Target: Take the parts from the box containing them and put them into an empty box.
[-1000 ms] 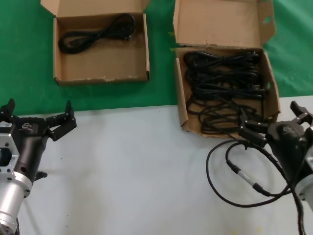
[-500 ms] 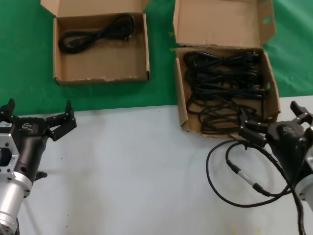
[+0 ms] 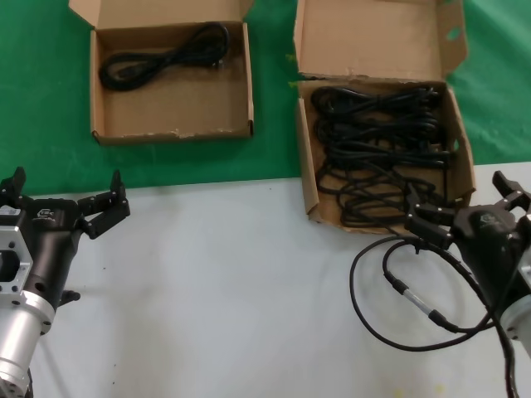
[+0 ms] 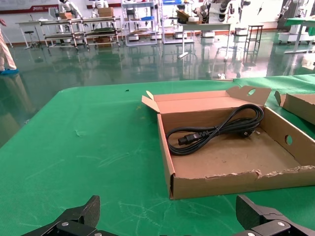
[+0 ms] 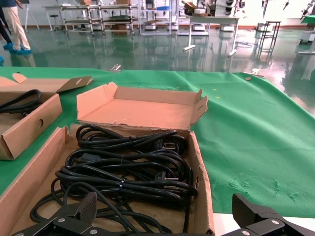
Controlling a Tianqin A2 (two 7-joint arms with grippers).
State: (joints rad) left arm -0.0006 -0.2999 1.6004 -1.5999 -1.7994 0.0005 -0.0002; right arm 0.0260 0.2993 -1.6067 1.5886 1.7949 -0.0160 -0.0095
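Right claw (image 3: 469, 209) gapes at the full box (image 3: 309, 178) – fingertips cropped – left claw (image 3: 65, 199) gapes, idle.

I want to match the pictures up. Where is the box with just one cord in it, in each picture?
Head view: the box with one cord sits on the green cloth, upper left.
Left wrist view: it is right of middle.
Right wrist view: only a corner shows, far left.
Shared landmark: the green cloth.

Bkgd: workshop hall w/ glossy green floor (image 4: 123, 59), metal shelving racks (image 4: 81, 32), white tables (image 5: 211, 22); green cloth (image 3: 41, 124) adjoining white tabletop (image 3: 216, 290).
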